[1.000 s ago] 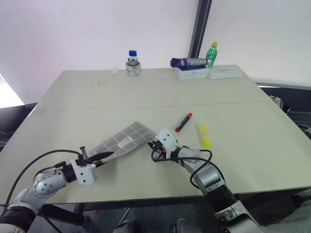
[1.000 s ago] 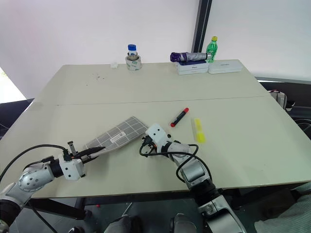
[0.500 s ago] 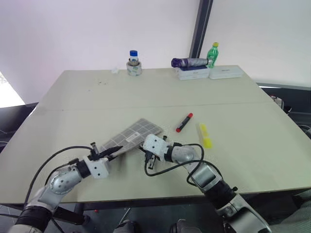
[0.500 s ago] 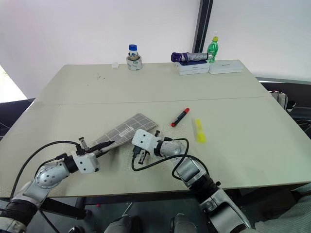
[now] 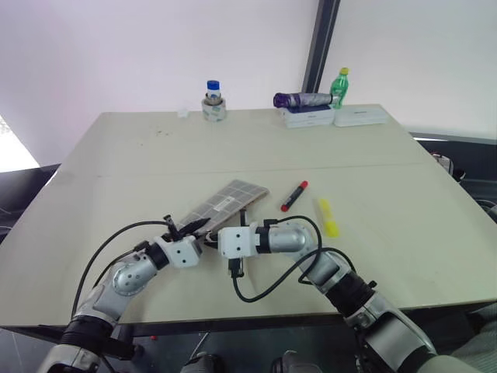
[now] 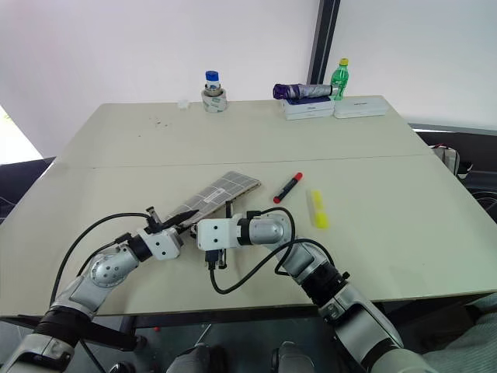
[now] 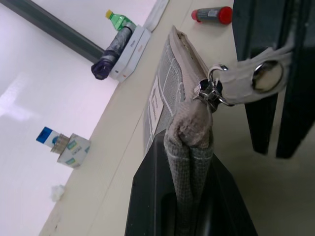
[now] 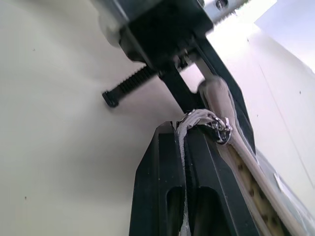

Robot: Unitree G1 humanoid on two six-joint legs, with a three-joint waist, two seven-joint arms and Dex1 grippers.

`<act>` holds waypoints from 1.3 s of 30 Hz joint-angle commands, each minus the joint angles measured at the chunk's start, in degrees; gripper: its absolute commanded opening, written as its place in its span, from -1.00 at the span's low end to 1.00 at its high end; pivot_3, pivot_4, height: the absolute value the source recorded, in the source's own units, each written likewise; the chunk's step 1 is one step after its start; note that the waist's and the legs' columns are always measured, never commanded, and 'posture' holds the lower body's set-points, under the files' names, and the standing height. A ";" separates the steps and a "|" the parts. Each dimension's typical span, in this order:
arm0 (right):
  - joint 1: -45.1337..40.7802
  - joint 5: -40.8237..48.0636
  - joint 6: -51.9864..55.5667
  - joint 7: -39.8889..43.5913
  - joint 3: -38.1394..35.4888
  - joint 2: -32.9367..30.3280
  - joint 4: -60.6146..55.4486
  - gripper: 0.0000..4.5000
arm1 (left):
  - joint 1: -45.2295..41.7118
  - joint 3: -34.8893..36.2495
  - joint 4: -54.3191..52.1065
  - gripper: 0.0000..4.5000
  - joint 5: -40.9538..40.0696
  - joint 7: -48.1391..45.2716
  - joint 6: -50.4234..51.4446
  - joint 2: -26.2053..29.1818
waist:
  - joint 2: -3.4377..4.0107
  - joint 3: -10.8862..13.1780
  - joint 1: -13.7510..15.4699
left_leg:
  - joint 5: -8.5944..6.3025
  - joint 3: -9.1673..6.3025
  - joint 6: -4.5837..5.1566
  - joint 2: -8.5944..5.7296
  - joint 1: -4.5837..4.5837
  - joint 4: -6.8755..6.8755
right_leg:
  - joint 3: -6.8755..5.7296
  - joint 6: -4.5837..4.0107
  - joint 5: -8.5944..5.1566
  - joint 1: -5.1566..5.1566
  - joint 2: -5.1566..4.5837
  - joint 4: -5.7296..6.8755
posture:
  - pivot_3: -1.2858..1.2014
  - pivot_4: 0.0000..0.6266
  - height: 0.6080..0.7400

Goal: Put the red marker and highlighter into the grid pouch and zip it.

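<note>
The grid pouch [image 5: 231,197] lies slanted at mid-table, grey with white lines. My left gripper [image 5: 199,226] is shut on its near end, and the fabric is pinched between its fingers [image 7: 147,196]. Beside it my right gripper [image 5: 211,235] points left, shut on the pale zipper pull [image 7: 246,81], which also shows as the pull [image 8: 197,118]. The slider sits at that near end. Right of the pouch the red marker [image 5: 293,196] lies on the table. The yellow highlighter [image 5: 327,217] lies further right.
Along the table's far edge stand a blue-capped jar [image 5: 213,101], a folded purple umbrella [image 5: 301,99], a green bottle [image 5: 339,83] and white boxes [image 5: 335,117]. Black cables [image 5: 264,291] loop from both wrists over the near table.
My right gripper has rolled and travelled left along the pouch to its near end, beside the left gripper. My left gripper has pushed forward and right, sliding the pouch up the table.
</note>
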 commanded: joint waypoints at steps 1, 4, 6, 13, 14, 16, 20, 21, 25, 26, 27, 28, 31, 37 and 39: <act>-0.57 2.34 0.73 -1.21 -3.16 1.46 -0.83 -0.99 | 0.22 1.49 -1.35 -1.00 -1.03 0.66 -0.22 0.88 | 0.00 0.00 -0.09 | 0.00 0.00 0.00 0.00 0.00 0.00 | 0.00 0.00 0.00 0.00 0.00 0.00 | 0.03 -0.52 0.97; -0.25 3.50 1.39 -0.76 -5.39 0.28 -0.45 -0.99 | 0.97 2.05 -1.37 -1.00 -1.84 0.21 -1.19 2.01 | 0.00 0.00 -0.09 | 0.00 0.00 0.00 0.02 0.00 0.00 | 0.00 0.00 0.00 0.00 -0.01 0.00 | 0.03 -0.52 0.97; 0.28 4.75 1.94 -0.33 -6.84 -0.46 -0.75 -0.87 | 1.29 2.15 -1.10 -1.00 -2.48 -0.07 -2.02 2.57 | 0.00 0.00 -0.02 | 0.00 0.00 0.00 0.03 0.00 0.00 | 0.00 0.00 0.00 0.00 -0.02 0.00 | 0.03 -0.52 0.97; 3.92 12.12 8.26 4.38 -13.80 -6.40 -4.05 0.27 | 1.59 2.90 -0.21 -1.00 -5.00 -0.57 -3.10 3.63 | -0.01 0.00 0.33 | -0.02 -0.02 0.03 0.01 0.00 0.01 | 0.00 0.00 0.00 0.01 -0.08 -0.01 | 0.03 -0.52 0.97; 3.81 13.47 9.94 4.14 -15.55 -7.13 -3.83 0.27 | 1.71 3.03 -0.22 -1.00 -5.49 -0.78 -3.20 3.75 | -0.01 0.01 0.27 | -0.02 -0.02 0.03 0.01 0.00 0.01 | 0.01 0.00 0.00 0.01 -0.08 -0.01 | 0.03 -0.52 0.97; 2.92 15.42 12.59 2.25 -18.96 -7.50 -2.67 0.27 | 2.00 3.24 -0.54 -1.00 -6.72 -1.32 -3.30 3.84 | -0.01 0.01 0.18 | -0.02 -0.03 0.03 0.02 0.00 0.00 | 0.00 0.00 0.00 0.01 -0.08 -0.01 | 0.03 -0.52 0.97; -0.55 13.79 18.80 -10.09 -25.28 -5.43 2.81 0.27 | 2.36 3.58 -0.55 -1.00 -7.68 -1.72 -3.19 3.97 | -0.01 0.01 -0.23 | -0.01 -0.04 0.03 0.04 0.01 -0.03 | 0.00 0.00 0.00 0.00 -0.03 0.00 | 0.03 -0.52 0.97; -1.30 13.52 21.50 -14.32 -27.08 -4.33 4.24 0.27 | 2.42 3.64 -0.53 -1.00 -7.56 -1.75 -3.28 3.97 | -0.01 0.01 -0.24 | -0.01 -0.03 0.02 0.04 0.01 -0.03 | 0.00 0.00 0.00 -0.01 -0.03 0.00 | 0.03 -0.52 0.97; -2.21 13.92 30.87 -29.16 -33.28 1.38 5.90 0.27 | 2.79 3.36 -1.31 -1.00 -6.63 -1.70 -3.60 3.68 | -0.01 0.01 -0.05 | 0.01 -0.01 -0.01 0.05 -0.01 -0.06 | 0.01 0.00 0.00 -0.02 -0.06 -0.02 | 0.03 -0.52 0.97; -2.19 13.70 32.42 -31.60 -34.07 2.34 5.40 0.27 | 2.87 3.29 -1.42 -1.00 -6.41 -1.62 -3.63 3.61 | -0.01 0.01 -0.08 | 0.00 0.00 -0.01 0.04 -0.01 -0.07 | 0.01 0.00 0.00 -0.02 -0.07 -0.04 | 0.03 -0.52 0.97; -2.07 13.81 34.15 -33.77 -34.99 3.32 4.72 0.27 | 2.97 3.26 -1.56 -1.00 -6.25 -1.53 -3.66 3.55 | -0.01 0.01 -0.10 | 0.00 0.01 -0.01 0.04 -0.02 -0.08 | 0.01 0.00 0.00 -0.03 -0.07 -0.04 | 0.03 -0.52 0.97; -1.91 14.44 35.72 -35.41 -35.98 4.36 3.86 0.27 | 3.04 3.29 -1.65 -1.00 -6.22 -1.49 -3.66 3.49 | -0.01 0.01 -0.10 | 0.00 0.01 -0.01 0.04 -0.04 -0.08 | 0.02 0.00 0.00 -0.04 -0.07 -0.04 | 0.03 -0.52 0.97; 0.23 15.16 38.14 -39.42 -36.80 7.71 -1.68 0.27 | 3.49 3.44 -1.78 -1.00 -6.03 -1.19 -3.83 3.31 | -0.01 0.01 -0.08 | 0.00 0.00 -0.01 0.04 -0.04 -0.10 | 0.01 0.00 0.00 -0.05 -0.07 -0.04 | 0.03 -0.52 0.97; 8.77 16.26 32.54 -34.83 -34.74 5.16 -13.58 0.38 | 4.45 3.59 -2.38 -1.00 -5.26 -0.70 -4.35 3.45 | -0.01 0.01 -0.05 | 0.00 -0.01 0.00 0.04 -0.04 -0.14 | 0.01 0.00 0.00 -0.04 -0.07 -0.07 | 0.03 -0.52 0.97; 13.52 16.38 32.00 -32.44 -35.61 1.55 -18.11 0.65 | 4.82 3.80 -2.64 -1.00 -5.28 -0.69 -4.55 3.65 | -0.01 0.01 0.09 | -0.01 -0.03 0.01 0.02 -0.05 -0.14 | 0.01 0.00 0.00 -0.03 -0.07 -0.08 | 0.03 -0.52 0.97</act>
